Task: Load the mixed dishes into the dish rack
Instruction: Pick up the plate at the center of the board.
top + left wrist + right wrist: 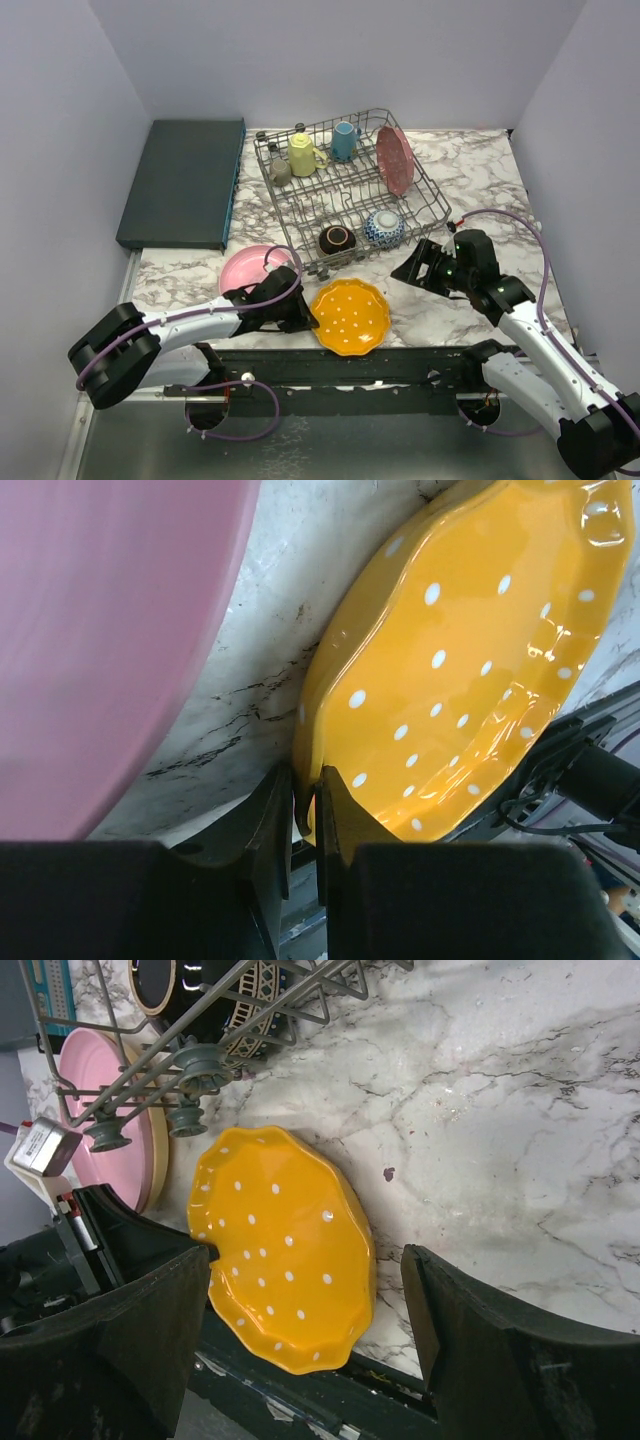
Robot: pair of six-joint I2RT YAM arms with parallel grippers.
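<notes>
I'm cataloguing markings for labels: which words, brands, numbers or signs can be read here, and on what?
No readable text anywhere.
orange plate: only white dots, no lettering.
dish rack and teal slab: nothing printed shows.
grey block beside the pink plate, right wrist view: too blurred to read.

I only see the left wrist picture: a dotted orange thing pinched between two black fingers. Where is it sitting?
Observer: The orange dotted plate lies at the marble table's near edge, just in front of the dish rack.
Operator: Anything in that rack?
Observer: Several dishes, including a yellow mug, blue mug, upright dark red plate, brown bowl and blue-white bowl.
Operator: And the other arm?
Observer: The right gripper hangs open near the rack, holding nothing.
</notes>
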